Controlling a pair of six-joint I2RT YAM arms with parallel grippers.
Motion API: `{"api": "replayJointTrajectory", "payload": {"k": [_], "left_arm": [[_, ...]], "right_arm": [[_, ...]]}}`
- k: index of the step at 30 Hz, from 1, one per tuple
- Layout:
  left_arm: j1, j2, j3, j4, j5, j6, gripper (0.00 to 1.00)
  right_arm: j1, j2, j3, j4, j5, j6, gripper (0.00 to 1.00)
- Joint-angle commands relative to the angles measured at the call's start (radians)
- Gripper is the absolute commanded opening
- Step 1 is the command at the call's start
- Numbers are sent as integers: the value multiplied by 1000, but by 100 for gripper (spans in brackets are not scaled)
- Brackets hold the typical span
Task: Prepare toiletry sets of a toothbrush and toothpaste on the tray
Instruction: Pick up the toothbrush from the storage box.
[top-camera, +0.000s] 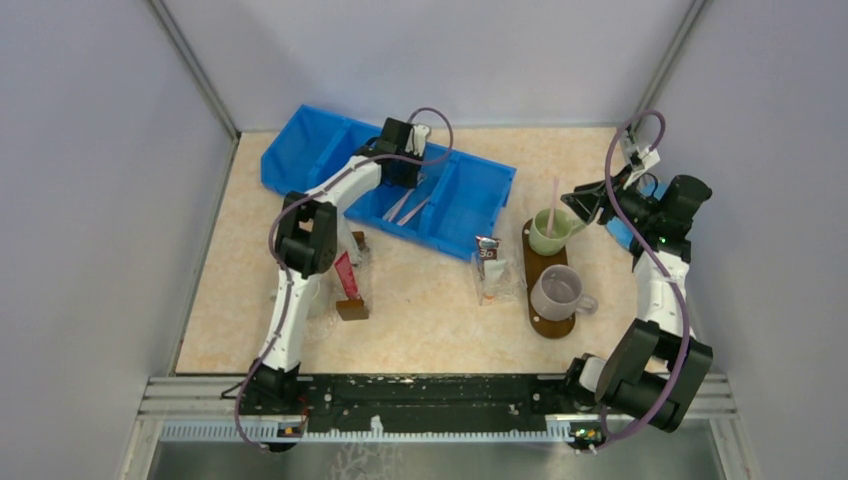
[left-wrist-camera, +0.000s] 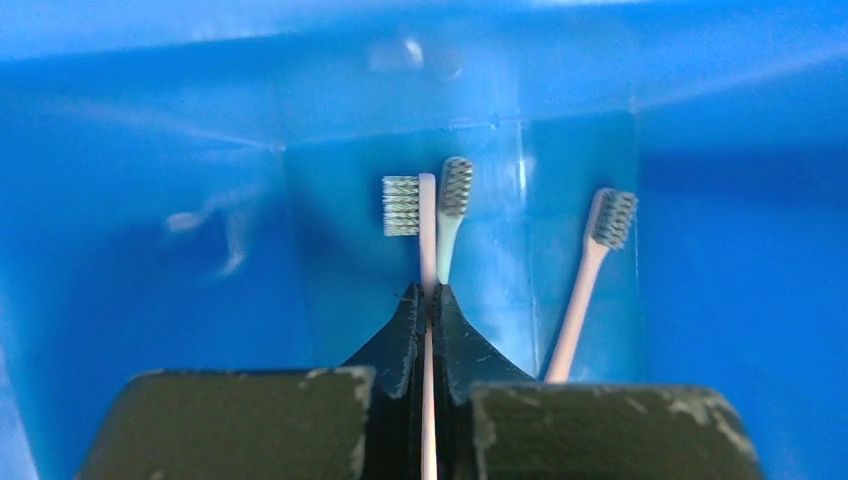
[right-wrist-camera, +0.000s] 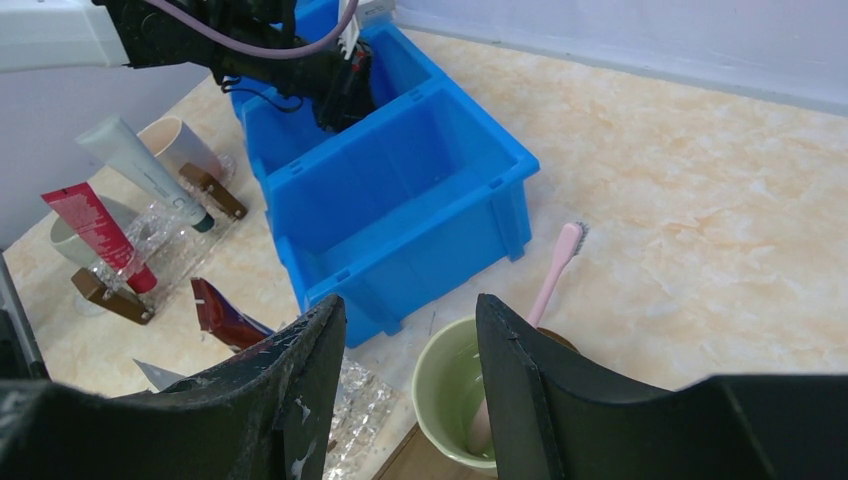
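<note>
Down inside the middle compartment of the blue bin, the left gripper has its jaws pressed together on the thin handle of a pale pink toothbrush, pinching it low on the shaft so that the bristled head stands up beyond the fingertips. A second toothbrush with a pale greenish neck lies right against the held one, and a third, pink toothbrush lies apart to the right on the bin floor. Over on the right side of the table, the right gripper hangs with its jaws spread and nothing between them, just above a green mug that stands on the far end of the dark brown tray; a pink toothbrush leans out of that mug, beside the gripper's right finger. A grey mug sits on the tray's near end. Just left of the tray a dark toothpaste tube rests on a clear plastic holder, and a red tube stands near the left arm.
</note>
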Motion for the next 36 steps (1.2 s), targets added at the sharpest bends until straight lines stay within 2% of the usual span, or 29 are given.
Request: {"api": "replayJointTrajectory", "payload": {"k": [1, 14, 22, 26, 31, 36], "left_arm": [[11, -124, -85, 81, 6, -10, 0], [17, -353, -333, 303, -10, -45, 0], [27, -587, -641, 647, 39, -133, 0], [28, -717, -791, 858, 131, -188, 0], [28, -848, -953, 1128, 334, -312, 0], [26, -881, -1057, 1488, 565, -558, 0]], "right_arm": [[-6, -20, 23, 48, -15, 3, 51], [-6, -23, 8, 85, -37, 26, 52], [51, -18, -8, 170, -94, 71, 52], [99, -14, -9, 219, -130, 106, 54], [151, -14, -52, 475, -171, 302, 60], [200, -10, -139, 949, -169, 629, 72]]}}
